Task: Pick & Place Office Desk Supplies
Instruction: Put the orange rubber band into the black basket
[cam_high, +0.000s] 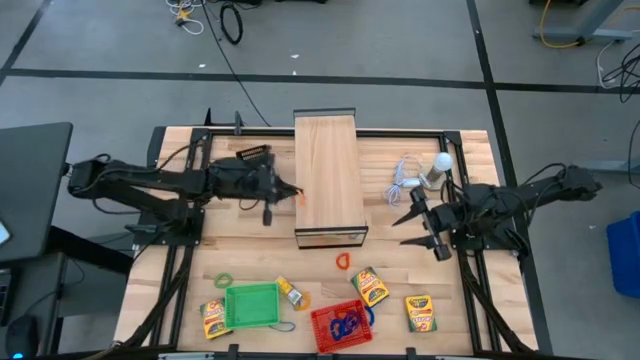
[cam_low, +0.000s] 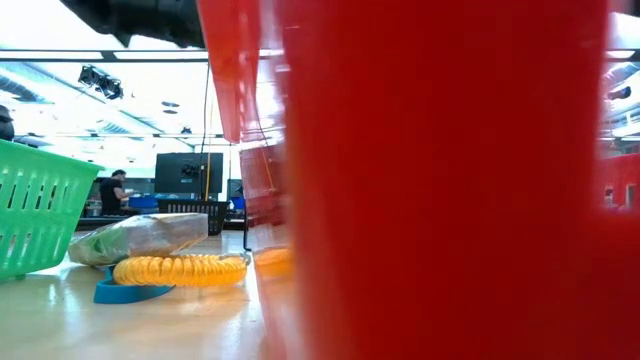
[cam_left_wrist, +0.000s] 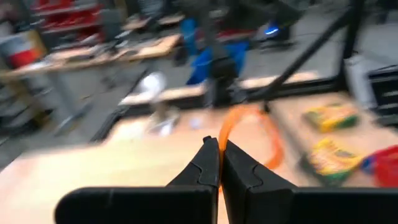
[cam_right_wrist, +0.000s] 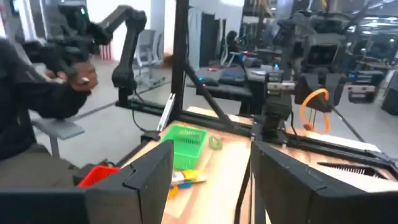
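My left gripper (cam_high: 293, 191) hovers beside the left side of the long wooden box (cam_high: 330, 180), shut on an orange loop (cam_left_wrist: 272, 146). The right wrist view shows that loop (cam_right_wrist: 316, 109) hanging at the left gripper across the table. My right gripper (cam_high: 405, 218) stands open, with nothing between its fingers, right of the box and near the white bulb (cam_high: 441, 163). A red loop (cam_high: 343, 261) lies on the table in front of the box. Crayon boxes (cam_high: 369, 287) (cam_high: 420, 312) (cam_high: 214, 318) lie flat near the front edge. My left gripper pinches a short stretch of the orange loop's band (cam_left_wrist: 222, 138) between its two fingertips. The fingers come in about level, pointing toward the table's right. The rest of the loop sticks out beyond the fingertips, clear of the table.
A green basket (cam_high: 252, 305) and a red basket (cam_high: 342, 322) holding blue loops stand at the front edge. A green loop (cam_high: 222, 280) lies left of them. A yellow coil loop (cam_low: 180, 268) rests on a blue one (cam_low: 125, 292). A person sits in the room beyond.
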